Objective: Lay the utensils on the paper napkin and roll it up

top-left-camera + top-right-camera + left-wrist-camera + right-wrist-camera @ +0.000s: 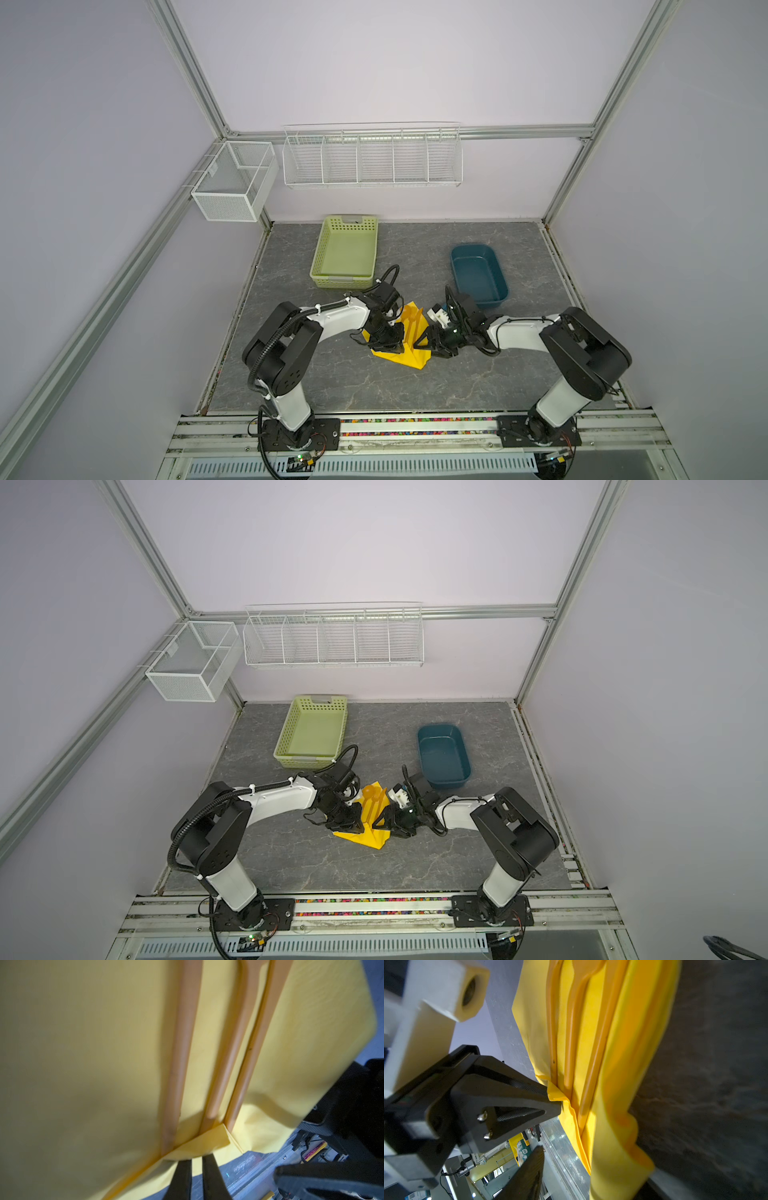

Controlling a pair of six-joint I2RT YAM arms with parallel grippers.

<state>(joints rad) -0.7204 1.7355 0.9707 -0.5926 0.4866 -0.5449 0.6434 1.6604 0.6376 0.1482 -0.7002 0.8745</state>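
Observation:
The yellow paper napkin (pixel 409 357) (pixel 365 837) lies mid-table between the two arms, its sides lifted into a trough. Three orange-brown utensils (pixel 182 1053) (pixel 571 1032) lie side by side along it; in a top view the spoon's round bowl (pixel 369 791) shows at the far end. My left gripper (pixel 392 347) (pixel 196 1157) is shut on the napkin's folded near edge, just below the handle ends. On the napkin's right side my right gripper (pixel 428 345) (pixel 593 1165) is open. One finger (pixel 529 1167) stands clear of the paper, while the raised side flap hides the other.
A green perforated basket (pixel 347 253) stands behind the left arm and a dark blue tub (pixel 478 274) behind the right arm. White wire racks (pixel 372 160) hang on the back wall, a mesh box (pixel 235 178) at the left corner.

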